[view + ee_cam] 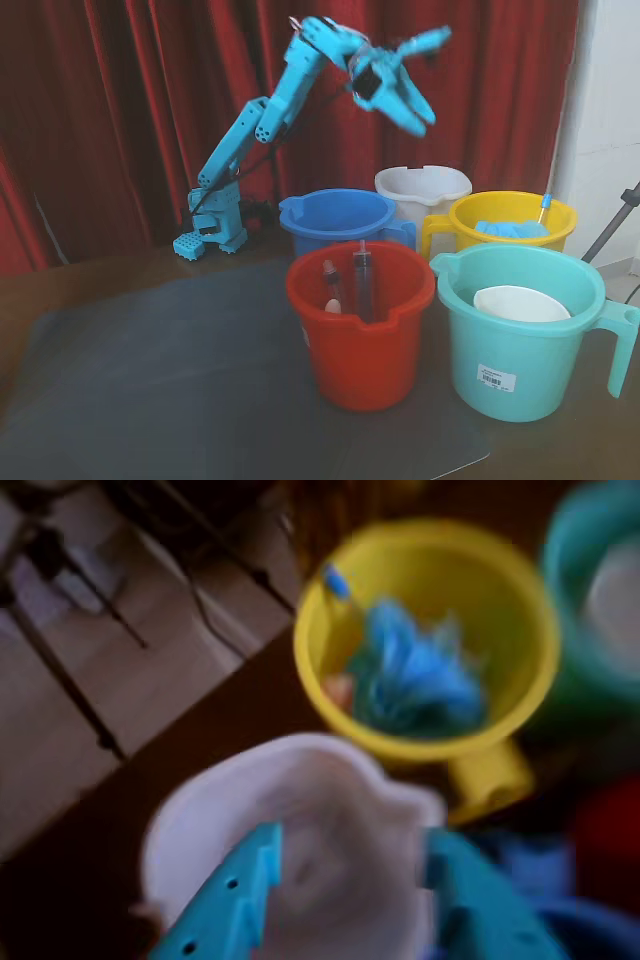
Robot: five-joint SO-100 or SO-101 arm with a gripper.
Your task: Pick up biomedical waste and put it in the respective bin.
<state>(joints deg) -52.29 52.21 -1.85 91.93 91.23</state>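
My gripper [437,80] is raised high above the white bin [400,181], open, with nothing between its fingers. In the wrist view the gripper [350,840] hangs over the white bin [200,800], whose inside looks empty but blurred. The yellow bin [505,205] holds crumpled blue gloves [510,229] and a thin blue-tipped stick [545,207]; both gloves [415,675] and yellow bin [420,535] show in the wrist view. Two syringes [362,280] stand in the red bin [360,350]. A white rounded item [520,302] lies in the teal bin [510,355].
A blue bin [320,235] stands behind the red one. The five bins cluster at the right of a dark mat [160,380]. The arm's base [215,225] sits at the back before a red curtain. A tripod leg [615,225] leans at the far right.
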